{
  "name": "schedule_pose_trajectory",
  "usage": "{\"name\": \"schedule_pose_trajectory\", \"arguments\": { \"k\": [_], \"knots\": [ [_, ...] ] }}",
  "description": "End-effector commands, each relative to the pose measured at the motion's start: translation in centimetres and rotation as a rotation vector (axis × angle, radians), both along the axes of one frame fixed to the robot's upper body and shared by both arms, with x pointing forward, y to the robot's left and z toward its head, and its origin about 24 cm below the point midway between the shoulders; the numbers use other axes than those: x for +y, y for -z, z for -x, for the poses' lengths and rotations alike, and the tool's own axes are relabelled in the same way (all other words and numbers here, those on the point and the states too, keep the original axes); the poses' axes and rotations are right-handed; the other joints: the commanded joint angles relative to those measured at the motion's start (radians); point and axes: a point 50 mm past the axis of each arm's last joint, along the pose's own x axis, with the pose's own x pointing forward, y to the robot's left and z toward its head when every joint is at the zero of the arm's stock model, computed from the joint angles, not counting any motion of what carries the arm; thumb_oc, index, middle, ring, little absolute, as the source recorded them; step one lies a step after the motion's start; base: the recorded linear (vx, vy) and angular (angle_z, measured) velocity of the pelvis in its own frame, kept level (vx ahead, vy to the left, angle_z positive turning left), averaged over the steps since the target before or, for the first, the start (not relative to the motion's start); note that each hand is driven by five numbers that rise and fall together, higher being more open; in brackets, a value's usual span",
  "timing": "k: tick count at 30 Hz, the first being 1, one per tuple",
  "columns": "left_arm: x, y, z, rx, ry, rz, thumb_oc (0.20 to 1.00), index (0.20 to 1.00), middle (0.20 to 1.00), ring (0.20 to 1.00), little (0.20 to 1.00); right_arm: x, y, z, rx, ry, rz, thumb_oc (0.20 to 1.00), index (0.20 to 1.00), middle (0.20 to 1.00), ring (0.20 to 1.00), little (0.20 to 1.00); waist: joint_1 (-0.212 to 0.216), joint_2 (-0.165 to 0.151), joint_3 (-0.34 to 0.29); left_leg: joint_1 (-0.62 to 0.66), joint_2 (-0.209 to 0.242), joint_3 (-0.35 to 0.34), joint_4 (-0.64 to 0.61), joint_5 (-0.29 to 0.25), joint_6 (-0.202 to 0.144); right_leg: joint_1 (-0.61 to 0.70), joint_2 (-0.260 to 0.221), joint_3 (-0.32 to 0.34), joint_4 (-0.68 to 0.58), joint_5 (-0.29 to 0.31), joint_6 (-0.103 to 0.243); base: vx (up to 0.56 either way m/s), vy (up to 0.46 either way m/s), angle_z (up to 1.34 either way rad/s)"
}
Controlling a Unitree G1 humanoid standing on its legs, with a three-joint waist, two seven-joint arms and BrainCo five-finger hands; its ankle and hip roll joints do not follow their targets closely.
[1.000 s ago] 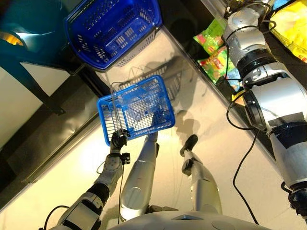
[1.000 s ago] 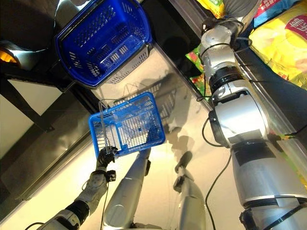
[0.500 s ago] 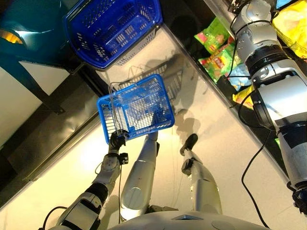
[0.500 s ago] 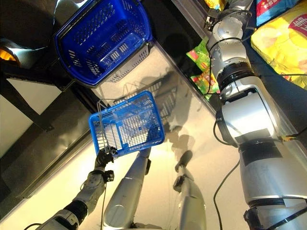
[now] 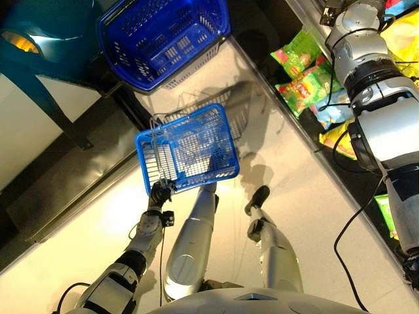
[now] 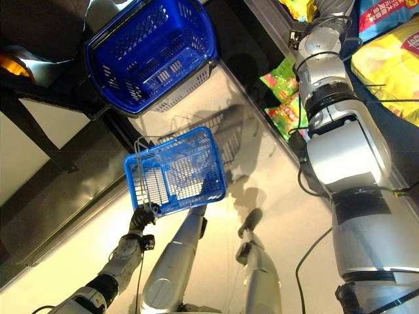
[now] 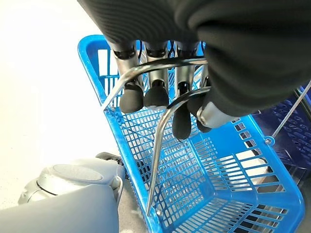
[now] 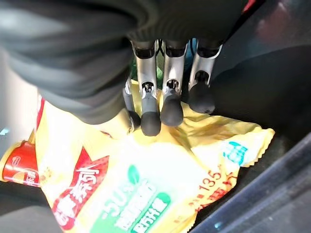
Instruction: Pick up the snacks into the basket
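Right, my right hand [image 8: 165, 104] hangs with loosely bent fingers, holding nothing, over the yellow snack bag [image 8: 146, 189], bag directly beneath the fingertips; left hand [image 7: 160, 92] clenches the basket [image 7: 228, 184] handle.

The silver-grey right arm [image 5: 383, 111] has stretched farther away over the far-right shelf, its right hand [image 8: 160, 92] now above a yellow crinkled snack bag [image 8: 146, 189].

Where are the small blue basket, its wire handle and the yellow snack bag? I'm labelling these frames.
small blue basket [image 5: 196, 147], left eye view, mesh floor.
wire handle [image 7: 158, 160], left wrist view, lower bar.
yellow snack bag [image 8: 160, 170], right wrist view, bag front.
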Motion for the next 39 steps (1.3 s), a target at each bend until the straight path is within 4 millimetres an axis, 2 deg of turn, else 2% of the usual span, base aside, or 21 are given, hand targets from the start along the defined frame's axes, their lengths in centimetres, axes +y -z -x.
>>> {"name": "schedule_pose_trajectory", "arguments": {
  "k": [1,7,16,27,28,29,30,33,37,39],
  "knots": [
    [2.8,1.1,2.3,0.057,-0.096,-0.019,0.200,0.200,0.200,0.200,0.200,-0.2,-1.6,0.5,-0.014,0.046,0.097,0.200,0.200,0.200,0.200,0.200,0.026,-0.026,0.026,0.015,-0.090,0.050,0.043,-0.102,0.024,0.022,-0.045,0.006,-0.050,0.139,0.051,0.00,0.000,0.00],
    [2.7,1.2,2.4,0.060,-0.102,-0.013,0.200,0.200,0.200,0.200,0.200,-0.6,-0.9,0.4,-0.004,0.056,0.079,0.200,0.200,0.200,0.200,0.200,0.025,-0.023,0.025,0.019,-0.092,0.050,0.044,-0.104,0.025,0.021,-0.047,0.009,-0.045,0.139,0.050,0.00,0.000,0.00],
    [3.3,1.0,2.3,0.045,-0.134,-0.015,0.200,0.200,0.200,0.200,0.200,1.4,0.0,0.1,-0.063,-0.030,0.017,0.200,0.200,0.200,0.200,0.200,0.008,-0.018,0.022,0.025,-0.088,0.065,0.078,-0.116,0.028,0.010,-0.052,0.025,0.009,0.120,0.043,0.00,0.001,0.00],
    [3.7,0.7,2.9,0.009,-0.164,0.021,0.200,0.200,0.200,0.200,0.200,1.1,0.1,1.1,-0.228,-0.058,-0.135,0.200,0.200,0.200,0.200,0.200,-0.031,0.019,0.006,0.076,-0.076,0.081,0.069,-0.100,0.026,-0.012,-0.055,0.038,0.096,0.070,0.024,-0.06,-0.007,-0.09],
    [3.6,0.7,2.9,0.004,-0.152,0.018,0.200,0.200,0.200,0.200,0.200,1.0,0.0,1.2,-0.245,-0.050,-0.142,0.200,0.200,0.200,0.200,0.200,-0.033,0.029,0.006,0.071,-0.073,0.088,0.066,-0.071,0.031,-0.023,-0.056,0.030,0.102,0.087,0.013,-0.04,-0.027,-0.11],
    [3.5,0.8,3.0,0.009,-0.148,0.020,0.200,0.200,0.200,0.200,0.200,0.9,0.3,1.3,-0.249,-0.046,-0.144,0.200,0.200,0.200,0.200,0.200,-0.037,0.030,-0.002,0.089,-0.073,0.085,0.063,-0.096,0.027,-0.015,-0.056,0.042,0.109,0.062,0.020,-0.12,0.001,-0.05],
    [3.2,0.8,3.0,0.003,-0.140,0.028,0.200,0.200,0.200,0.200,0.200,0.7,0.3,1.4,-0.265,-0.036,-0.154,0.200,0.200,0.200,0.200,0.200,-0.041,0.039,-0.001,0.084,-0.072,0.091,0.059,-0.068,0.031,-0.023,-0.057,0.033,0.111,0.081,0.010,-0.03,-0.041,-0.05],
    [3.0,0.7,3.1,-0.007,-0.135,0.039,0.200,0.200,0.200,0.200,0.200,0.7,0.6,1.6,-0.282,-0.038,-0.165,0.200,0.200,0.200,0.200,0.200,-0.048,0.049,-0.010,0.097,-0.069,0.092,0.050,-0.062,0.030,-0.024,-0.056,0.036,0.115,0.076,0.006,-0.05,-0.013,-0.05],
    [2.8,0.8,3.4,-0.007,-0.139,0.064,0.200,0.200,0.200,0.200,0.200,1.4,1.3,1.7,-0.286,-0.070,-0.140,0.200,0.200,0.200,0.200,0.200,-0.062,0.058,-0.020,0.118,-0.061,0.099,0.038,-0.054,0.031,-0.029,-0.049,0.050,0.124,0.071,0.001,-0.02,-0.033,-0.14],
    [2.8,0.9,3.7,0.000,-0.139,0.070,0.200,0.200,0.200,0.200,0.200,2.6,1.9,1.7,-0.283,-0.099,-0.109,0.200,0.200,0.200,0.200,0.200,-0.073,0.057,-0.021,0.125,-0.055,0.106,0.035,-0.051,0.034,-0.034,-0.045,0.059,0.125,0.073,-0.002,-0.02,-0.037,-0.16]
  ]
}}
